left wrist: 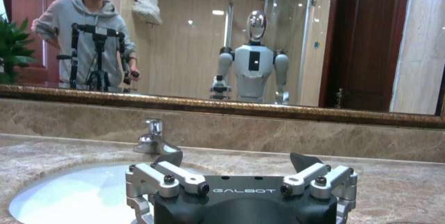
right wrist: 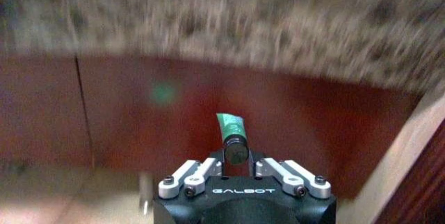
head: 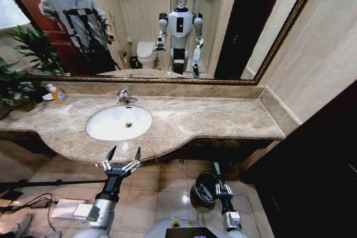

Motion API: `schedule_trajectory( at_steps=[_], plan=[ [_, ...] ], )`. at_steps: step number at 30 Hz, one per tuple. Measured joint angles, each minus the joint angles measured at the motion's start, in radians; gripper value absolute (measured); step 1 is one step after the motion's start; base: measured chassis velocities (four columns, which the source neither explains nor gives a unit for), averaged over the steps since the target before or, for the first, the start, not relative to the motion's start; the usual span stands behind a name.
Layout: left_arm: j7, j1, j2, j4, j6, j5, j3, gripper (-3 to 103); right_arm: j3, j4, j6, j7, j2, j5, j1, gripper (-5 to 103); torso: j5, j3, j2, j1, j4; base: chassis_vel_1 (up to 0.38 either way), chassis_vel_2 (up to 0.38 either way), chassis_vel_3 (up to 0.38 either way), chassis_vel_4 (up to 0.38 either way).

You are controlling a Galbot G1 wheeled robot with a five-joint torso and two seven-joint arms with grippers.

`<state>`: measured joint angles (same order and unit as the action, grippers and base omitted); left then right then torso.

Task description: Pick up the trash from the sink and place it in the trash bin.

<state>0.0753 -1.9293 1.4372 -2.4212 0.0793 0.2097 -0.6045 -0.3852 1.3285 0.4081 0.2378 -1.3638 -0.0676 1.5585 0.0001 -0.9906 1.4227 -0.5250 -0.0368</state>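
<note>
Left gripper (head: 122, 155) raised before the counter edge below the sink (head: 100, 132), fingers spread, right gripper (right wrist: 236, 157) low above the trash bin (head: 196, 192), pinching a green tube (right wrist: 230, 125).

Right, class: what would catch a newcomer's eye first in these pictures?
The white sink set in the marble counter, bare inside, with the left gripper open just in front of it. Lower down, the right gripper is shut on a green tube beside the black trash bin on the floor.
</note>
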Motion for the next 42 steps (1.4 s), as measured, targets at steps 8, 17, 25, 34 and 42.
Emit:
schedule_trajectory(
  at_steps=[8,17,25,34,42],
  plan=[
    [0.0,0.0,0.0,0.0,0.0,0.0,0.0,100,0.007,-0.247,-0.176,-0.115,-0.012,-0.022,-0.14,20,-0.0001,0.0,0.0,0.0,0.0,0.0,0.0,0.0,0.0],
    [0.0,0.0,0.0,0.0,0.0,0.0,0.0,100,0.002,-0.466,-0.289,-0.195,-0.03,-0.035,-0.284,20,-0.0002,0.0,0.0,0.0,0.0,0.0,0.0,0.0,0.0],
    [0.0,0.0,0.0,0.0,0.0,0.0,0.0,100,0.001,-0.647,-0.278,-0.198,-0.061,-0.022,-0.433,20,-0.0001,0.0,0.0,0.0,-0.0001,0.0,0.0,0.0,0.0],
    [0.0,0.0,0.0,0.0,0.0,0.0,0.0,100,-0.003,-0.77,-0.267,-0.218,-0.078,-0.016,-0.51,43,-0.0001,0.0,0.0,0.0,0.0,0.0,0.0,0.0,0.0],
    [0.0,0.0,0.0,0.0,0.0,0.0,0.0,100,-0.006,-0.726,-0.243,-0.228,-0.071,-0.021,-0.486,76,-0.0001,0.0,0.0,0.0,0.0,0.0,0.0,0.0,0.0]
  ],
)
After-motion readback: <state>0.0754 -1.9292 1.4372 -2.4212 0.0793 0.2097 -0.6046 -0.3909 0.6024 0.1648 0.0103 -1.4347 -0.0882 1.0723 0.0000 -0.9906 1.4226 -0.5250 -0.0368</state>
